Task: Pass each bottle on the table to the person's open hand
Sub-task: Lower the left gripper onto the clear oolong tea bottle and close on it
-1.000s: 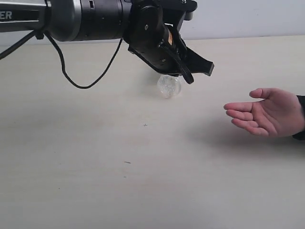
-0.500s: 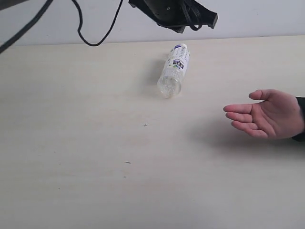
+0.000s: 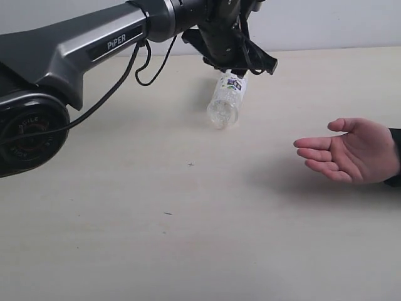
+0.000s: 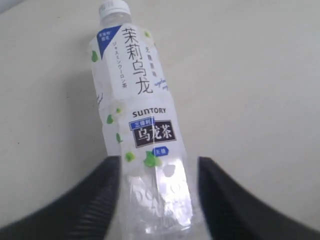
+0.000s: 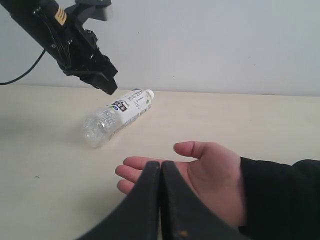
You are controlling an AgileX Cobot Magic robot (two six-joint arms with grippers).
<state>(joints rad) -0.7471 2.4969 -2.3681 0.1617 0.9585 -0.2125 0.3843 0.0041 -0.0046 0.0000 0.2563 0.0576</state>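
Here, the bottle (image 4: pixel 135 115) was seen lying on its side on the table (image 3: pixel 125 219), well apart from the open hand (image 3: pixel 351 150) offered palm up at the right. The left gripper (image 4: pixel 157 165) was poised over it, fingers spread to either side of the clear lower body — not yet closed. A sound grasp, it was judged, would be made by lowering squarely and closing across the body, lest the round plastic be rolled away. The right gripper (image 5: pixel 160 166) was shown with fingers pressed together, nothing held. The capped bottle appeared empty — no liquid could be made out.
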